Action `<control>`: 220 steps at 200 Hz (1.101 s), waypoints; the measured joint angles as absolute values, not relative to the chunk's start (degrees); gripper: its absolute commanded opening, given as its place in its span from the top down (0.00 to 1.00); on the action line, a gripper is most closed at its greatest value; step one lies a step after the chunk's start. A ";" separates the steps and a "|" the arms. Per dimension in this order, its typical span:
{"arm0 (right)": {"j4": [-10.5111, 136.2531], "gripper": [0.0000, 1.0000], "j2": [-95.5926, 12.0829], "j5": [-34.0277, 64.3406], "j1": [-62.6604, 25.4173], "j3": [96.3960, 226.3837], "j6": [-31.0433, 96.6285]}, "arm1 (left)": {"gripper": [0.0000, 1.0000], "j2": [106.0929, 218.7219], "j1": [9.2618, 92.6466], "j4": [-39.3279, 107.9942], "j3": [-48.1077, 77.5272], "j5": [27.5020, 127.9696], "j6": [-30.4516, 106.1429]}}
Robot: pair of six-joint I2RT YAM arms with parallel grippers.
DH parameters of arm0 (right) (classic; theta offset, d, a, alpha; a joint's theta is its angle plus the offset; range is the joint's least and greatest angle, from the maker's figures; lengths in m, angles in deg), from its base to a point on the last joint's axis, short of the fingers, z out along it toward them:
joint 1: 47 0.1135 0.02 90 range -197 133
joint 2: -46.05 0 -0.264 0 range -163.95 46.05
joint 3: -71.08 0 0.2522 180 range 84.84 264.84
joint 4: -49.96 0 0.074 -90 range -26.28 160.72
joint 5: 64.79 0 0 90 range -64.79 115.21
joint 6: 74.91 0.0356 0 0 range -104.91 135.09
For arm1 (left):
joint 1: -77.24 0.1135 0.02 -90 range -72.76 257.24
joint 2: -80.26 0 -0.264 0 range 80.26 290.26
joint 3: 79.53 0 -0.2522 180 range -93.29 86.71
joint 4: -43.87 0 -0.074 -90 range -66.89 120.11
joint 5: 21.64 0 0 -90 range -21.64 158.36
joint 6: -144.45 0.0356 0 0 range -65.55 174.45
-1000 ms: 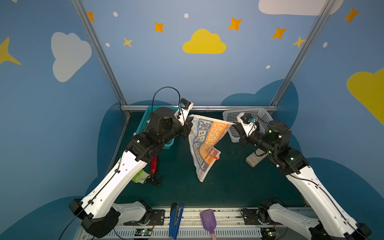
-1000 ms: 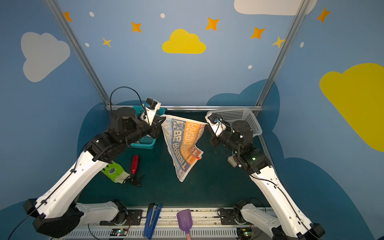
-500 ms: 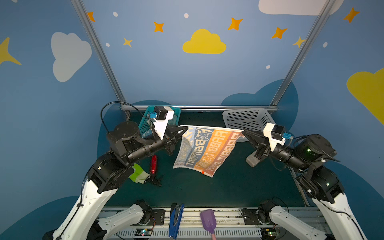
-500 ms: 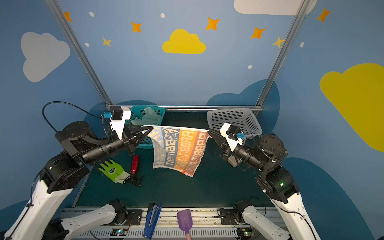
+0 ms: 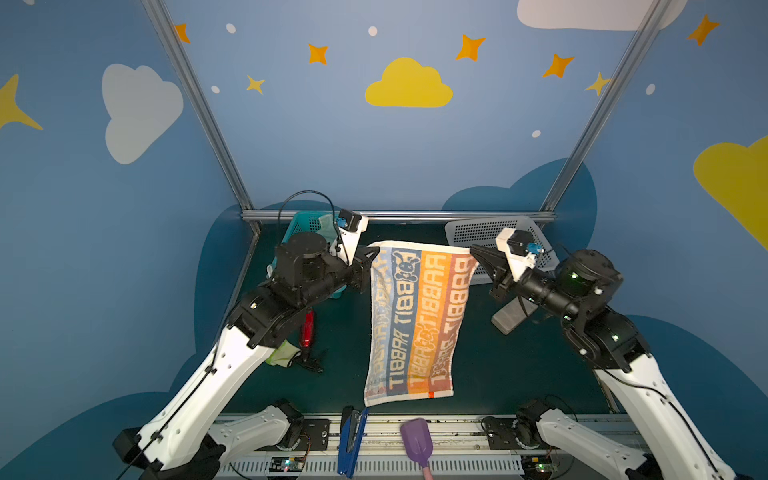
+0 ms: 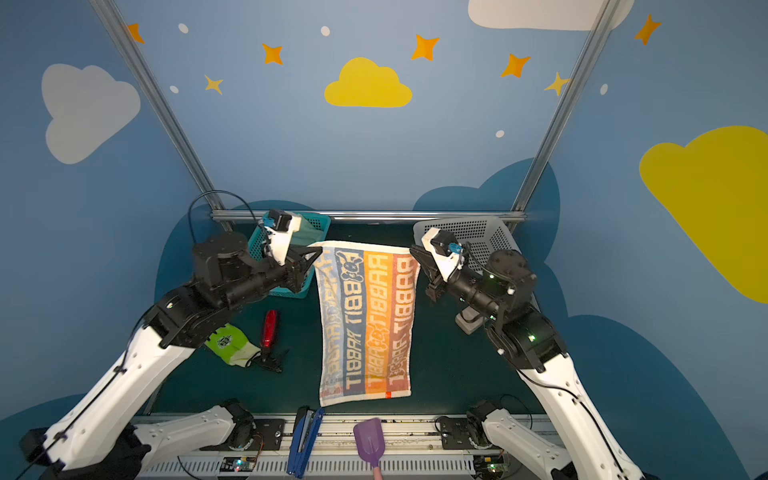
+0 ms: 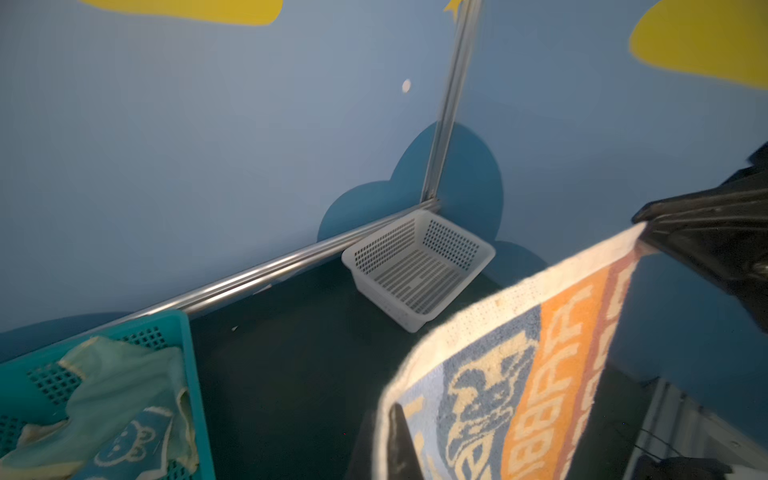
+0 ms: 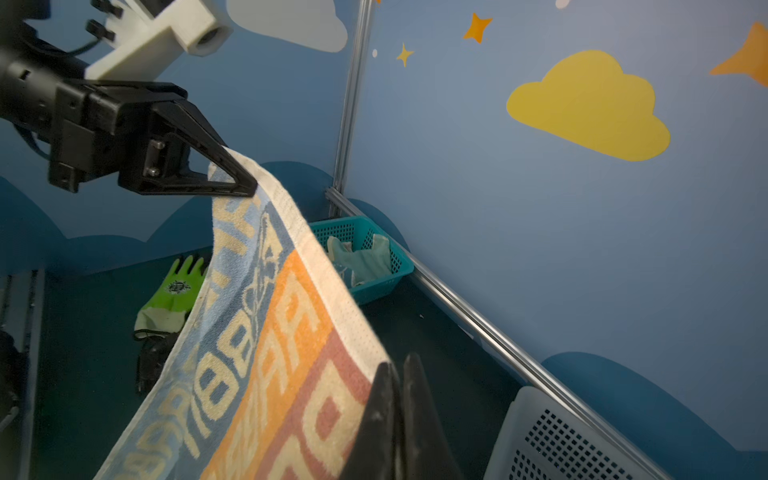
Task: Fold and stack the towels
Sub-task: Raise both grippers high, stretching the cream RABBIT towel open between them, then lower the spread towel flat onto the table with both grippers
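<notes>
Compared with a moment earlier, the orange, grey and blue lettered terry towel [image 5: 419, 320] hangs straight over the dark green table [image 5: 519, 374] in both top views. Left wrist view shows the left gripper [image 7: 383, 415] closed on one top corner. Right wrist view shows the right gripper [image 8: 400, 366] closed on the other.

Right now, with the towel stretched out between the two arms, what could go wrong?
1. The left gripper and right gripper each pinch only a corner of the striped towel; a tug might pull one corner free.
2. Its lower edge appears close to the purple scoop and blue tool at the front; laying it down that way might drape it over them rather than flat on the table.
</notes>
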State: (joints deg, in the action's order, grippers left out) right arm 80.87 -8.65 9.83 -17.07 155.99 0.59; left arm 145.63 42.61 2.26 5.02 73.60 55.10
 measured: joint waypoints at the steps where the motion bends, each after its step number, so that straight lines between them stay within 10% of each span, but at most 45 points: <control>1: 80.74 1.00 -8.89 9.88 -17.18 155.88 0.59 | 0.96 145.91 42.76 2.26 5.04 73.62 55.10; 137: 65.70 1.00 -48.36 7.45 -25.75 158.53 -1.44 | 0.96 187.57 57.93 7.68 -8.53 77.80 60.56; 220: 65.26 1.00 -54.62 2.95 -27.91 163.93 -0.98 | 0.96 195.75 58.02 4.84 -17.49 75.98 65.09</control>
State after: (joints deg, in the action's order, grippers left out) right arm 65.26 -54.62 2.95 -27.91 163.93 -0.98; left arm 195.75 58.02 4.84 -17.49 75.98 65.09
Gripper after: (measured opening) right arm 0.052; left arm 0.048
